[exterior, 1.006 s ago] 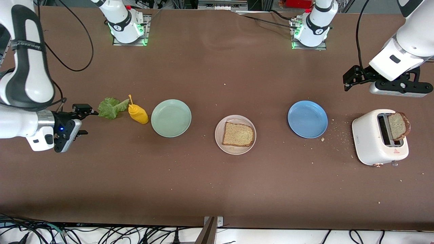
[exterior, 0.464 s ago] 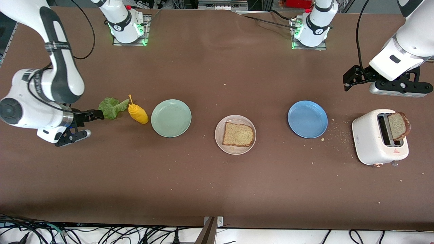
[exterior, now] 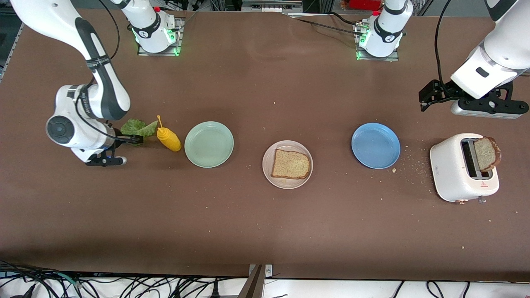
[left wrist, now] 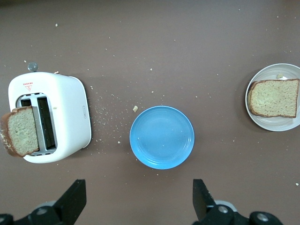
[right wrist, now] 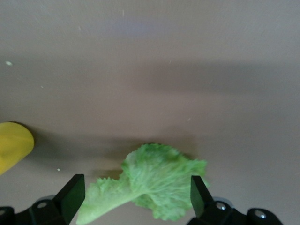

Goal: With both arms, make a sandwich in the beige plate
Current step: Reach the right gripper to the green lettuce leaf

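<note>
The beige plate (exterior: 287,147) sits mid-table, between two other plates, and carries one slice of brown bread (exterior: 290,164) lying flat – the only layer of the sandwich on it. A second bread slice (exterior: 487,154) stands up out of a slot of the white toaster (exterior: 455,169) at the left arm's end of the table. That makes two slices in all. The single lettuce leaf (exterior: 134,127) lies on the bare table at the right arm's end, just beside the one yellow squeeze bottle (exterior: 168,138). Three plates stand in a row: the beige one, a mint-green plate (exterior: 209,144) toward the bottle, and a blue plate (exterior: 375,145) toward the toaster, with crumbs scattered between those two. The right gripper (exterior: 131,140) is low over the lettuce, its fingers (right wrist: 72,194) spread wide with the leaf between them, not gripping it. The left gripper (exterior: 426,98) waits in the air – above the table near the toaster – with its fingers (left wrist: 75,199) spread wide and holding nothing.
</note>
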